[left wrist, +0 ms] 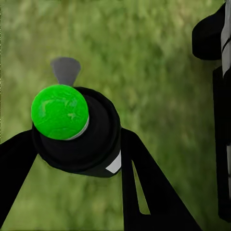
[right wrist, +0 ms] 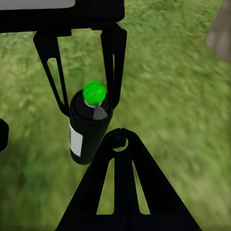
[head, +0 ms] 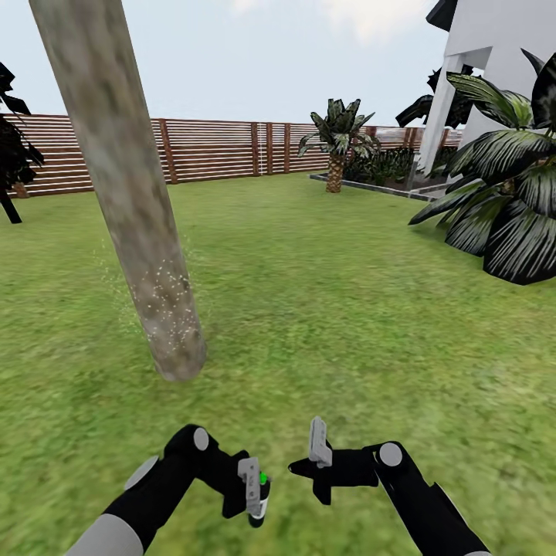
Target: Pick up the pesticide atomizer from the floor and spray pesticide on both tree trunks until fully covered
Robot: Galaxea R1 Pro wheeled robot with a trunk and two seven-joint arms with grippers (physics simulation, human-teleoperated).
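Note:
A thick pale grey-beige tree trunk (head: 127,193) leans up from the grass at the left, and fine white specks dot its lower part (head: 164,303). Its base also shows in the right wrist view (right wrist: 220,33). Low in front of me, my left gripper (head: 257,492) is shut on the pesticide atomizer (head: 261,500), a small black bottle with a bright green top (left wrist: 60,111), held upright above the lawn (right wrist: 89,127). My right gripper (head: 305,466) hovers just to the right of it, pointed at the bottle, with its fingers (right wrist: 120,183) together and nothing between them.
Green lawn (head: 332,309) stretches to a brown slat fence (head: 232,147). A small palm (head: 337,147) and a raised bed stand at the back right by the white house (head: 502,54). Broad-leaved plants (head: 510,208) crowd the right; dark foliage (head: 11,154) sits far left.

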